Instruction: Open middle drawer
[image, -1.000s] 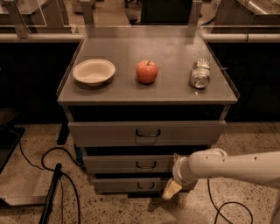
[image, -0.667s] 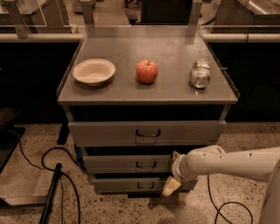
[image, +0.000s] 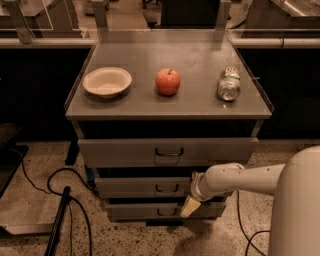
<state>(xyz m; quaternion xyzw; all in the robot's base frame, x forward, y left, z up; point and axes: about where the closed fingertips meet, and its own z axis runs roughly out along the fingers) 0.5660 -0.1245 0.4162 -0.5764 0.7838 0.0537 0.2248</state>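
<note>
The middle drawer (image: 135, 187) is the second grey front of the metal cabinet, low and flat, with a small dark loop handle (image: 166, 188) at its centre. Its front sits in line with the drawers above and below. My white arm (image: 240, 179) reaches in from the right across the drawer's right half. The gripper (image: 189, 206) hangs at its end, just right of and below the handle, over the gap between the middle and bottom drawers. It touches no handle that I can see.
The top drawer (image: 120, 150) has a taller front and larger handle; the bottom drawer (image: 140, 212) is lowest. On the cabinet top (image: 135, 102) stand a white bowl (image: 107, 82), a red apple (image: 168, 82) and a lying can (image: 229, 84). Black cables (image: 55, 190) lie on the floor at left.
The arm has moved a little left and down, bringing the gripper closer to the middle drawer's handle. The drawers have not moved.
</note>
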